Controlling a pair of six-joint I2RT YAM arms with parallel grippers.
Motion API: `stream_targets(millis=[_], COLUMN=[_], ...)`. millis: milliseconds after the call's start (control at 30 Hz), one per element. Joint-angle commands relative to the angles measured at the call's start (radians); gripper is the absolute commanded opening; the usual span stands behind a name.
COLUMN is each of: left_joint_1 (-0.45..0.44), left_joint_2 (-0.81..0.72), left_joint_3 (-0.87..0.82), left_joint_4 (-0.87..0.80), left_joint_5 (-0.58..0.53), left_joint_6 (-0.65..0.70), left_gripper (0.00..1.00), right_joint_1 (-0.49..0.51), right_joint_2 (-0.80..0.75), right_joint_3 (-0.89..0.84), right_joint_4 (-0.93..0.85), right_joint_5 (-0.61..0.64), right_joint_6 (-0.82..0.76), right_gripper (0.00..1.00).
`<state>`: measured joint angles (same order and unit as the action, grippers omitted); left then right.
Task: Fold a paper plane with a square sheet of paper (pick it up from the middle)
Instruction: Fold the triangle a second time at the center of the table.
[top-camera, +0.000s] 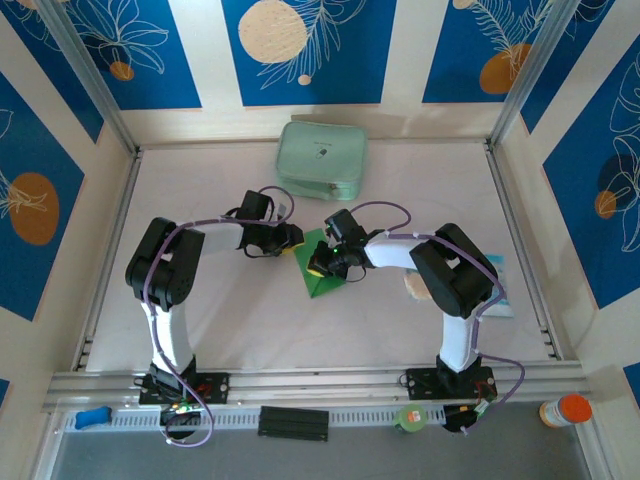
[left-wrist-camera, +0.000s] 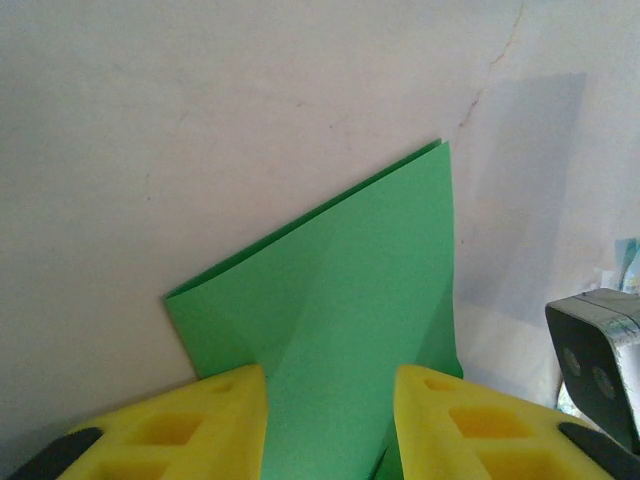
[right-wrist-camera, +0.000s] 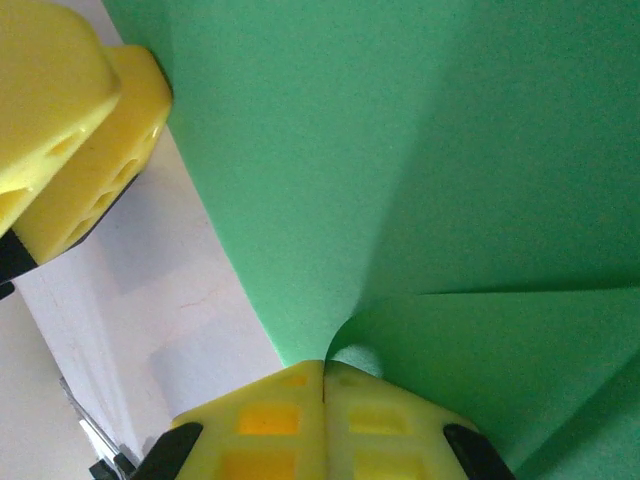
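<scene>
Mid-fold. Sheet of paper (top-camera: 326, 280) lies at the centre of the table (top-camera: 230, 320), between both arms. It is already doubled: 2 layers show at its far edge, 1 diagonal crease runs through it, and the outline is long and four-sided. No narrow dart yet, so nose and wing folds are probably left. Right gripper (right-wrist-camera: 322, 400) clenched on a paper edge that curls up at the tips. Left gripper (left-wrist-camera: 330, 425) spread, blocky yellow fingers (left-wrist-camera: 200, 425) straddling the paper. Paper thin, matte, bright green. Table pale, faintly cracked. Mint pouch (top-camera: 322, 160) sits behind.

Smooth, matt green paper sheet (left-wrist-camera: 350, 290)
</scene>
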<state>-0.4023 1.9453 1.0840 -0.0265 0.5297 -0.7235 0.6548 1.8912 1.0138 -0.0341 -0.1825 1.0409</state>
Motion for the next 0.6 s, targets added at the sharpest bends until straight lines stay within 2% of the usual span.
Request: stream_targets(millis=[0,467,567], left_joint_1=[-0.004,-0.004,-0.004], left_joint_2=[0.044,0.035,0.01], left_joint_3=[-0.023,-0.014,-0.003], left_joint_4=[-0.127,-0.134,-0.144], left_joint_5=[-0.051,-0.051,-0.047], left_joint_6=[0.016,0.014,0.01], left_gripper=[0.4,0.4,0.4], right_joint_1=[0.004,0.008,0.007], right_joint_2=[0.023,0.043,0.05], right_joint_3=[-0.001,0.003,0.007], right_joint_4=[-0.024,-0.038,-0.043], right_joint_5=[0.015,0.009,-0.002], right_joint_6=[0.005,0.005,0.007], right_gripper=[0.0,0.0,0.06])
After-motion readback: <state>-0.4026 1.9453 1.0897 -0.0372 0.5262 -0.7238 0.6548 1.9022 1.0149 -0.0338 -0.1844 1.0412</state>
